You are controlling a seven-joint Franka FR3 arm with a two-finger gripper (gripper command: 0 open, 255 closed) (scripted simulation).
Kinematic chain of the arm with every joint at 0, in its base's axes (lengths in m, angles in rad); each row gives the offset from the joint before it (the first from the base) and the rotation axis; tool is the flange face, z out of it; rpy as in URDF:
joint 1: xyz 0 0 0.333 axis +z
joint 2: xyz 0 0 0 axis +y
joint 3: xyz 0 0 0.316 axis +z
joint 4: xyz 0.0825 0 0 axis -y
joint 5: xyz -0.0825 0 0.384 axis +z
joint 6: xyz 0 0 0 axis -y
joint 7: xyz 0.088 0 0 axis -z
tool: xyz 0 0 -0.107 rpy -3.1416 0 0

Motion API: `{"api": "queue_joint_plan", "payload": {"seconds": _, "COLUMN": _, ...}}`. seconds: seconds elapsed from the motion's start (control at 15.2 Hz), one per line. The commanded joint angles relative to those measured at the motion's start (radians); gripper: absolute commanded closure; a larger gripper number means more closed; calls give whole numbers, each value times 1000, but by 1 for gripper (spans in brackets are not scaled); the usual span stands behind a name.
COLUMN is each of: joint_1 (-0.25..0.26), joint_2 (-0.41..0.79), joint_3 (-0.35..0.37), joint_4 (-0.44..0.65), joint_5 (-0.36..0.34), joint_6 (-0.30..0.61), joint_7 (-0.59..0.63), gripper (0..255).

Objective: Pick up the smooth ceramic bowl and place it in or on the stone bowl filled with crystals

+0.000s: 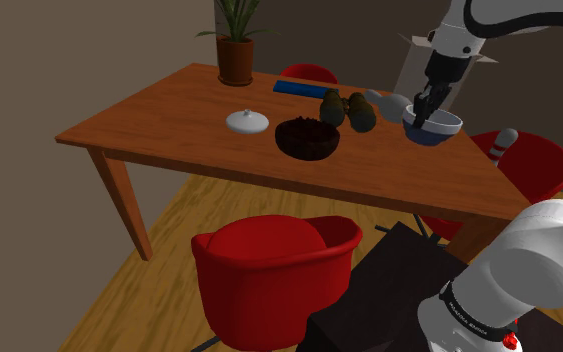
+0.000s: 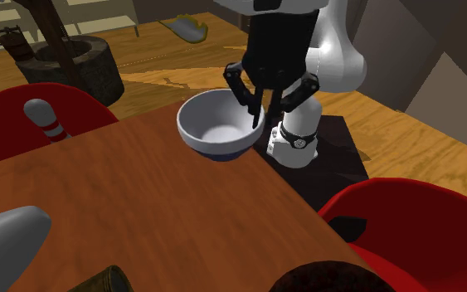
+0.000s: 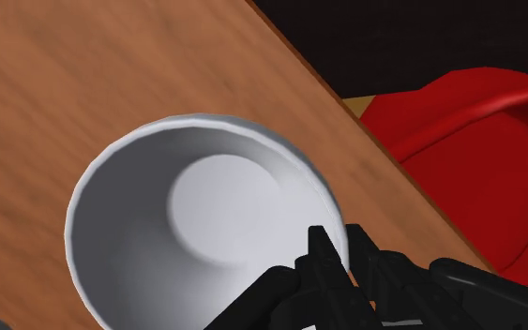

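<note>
The smooth bowl (image 1: 432, 127) (image 2: 215, 128) (image 3: 196, 225) is white inside and blue outside, and it sits near the edge of the wooden table (image 1: 169, 110) closest to the robot's stand. My gripper (image 1: 427, 108) (image 2: 260, 112) (image 3: 332, 253) comes down on its rim and is shut on it, one finger inside and one outside. I cannot tell whether the bowl rests on the wood or hangs just above it. The dark stone bowl of crystals (image 1: 307, 138) (image 2: 331, 278) stands mid-table, to the shoulder view's left of the gripper.
Between the two bowls stand two dark olive objects (image 1: 347, 108) and a grey one (image 1: 384, 103). A white lidded dish (image 1: 247, 122), a blue book (image 1: 304, 88) and a potted plant (image 1: 235, 55) lie further left. Red chairs (image 1: 274, 270) (image 2: 414, 224) ring the table; a bowling pin (image 1: 506, 143) (image 2: 45, 120) is nearby.
</note>
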Motion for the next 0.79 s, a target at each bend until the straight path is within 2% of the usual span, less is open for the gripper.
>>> {"api": "queue_joint_plan", "payload": {"seconds": 0.0, "joint_1": 1, "joint_2": 3, "joint_3": 3, "joint_4": 28, "joint_5": 3, "joint_6": -25, "joint_7": -2, "gripper": 255}}
{"api": "queue_joint_plan", "payload": {"seconds": 0.46, "joint_1": 5, "joint_2": 20, "joint_3": 12, "joint_4": 125, "joint_5": 12, "joint_6": -105, "joint_7": -9, "gripper": 255}}
{"api": "queue_joint_plan", "payload": {"seconds": 0.73, "joint_1": 38, "joint_2": 131, "joint_3": 62, "joint_4": 207, "joint_5": 55, "joint_6": -85, "joint_7": 56, "gripper": 255}}
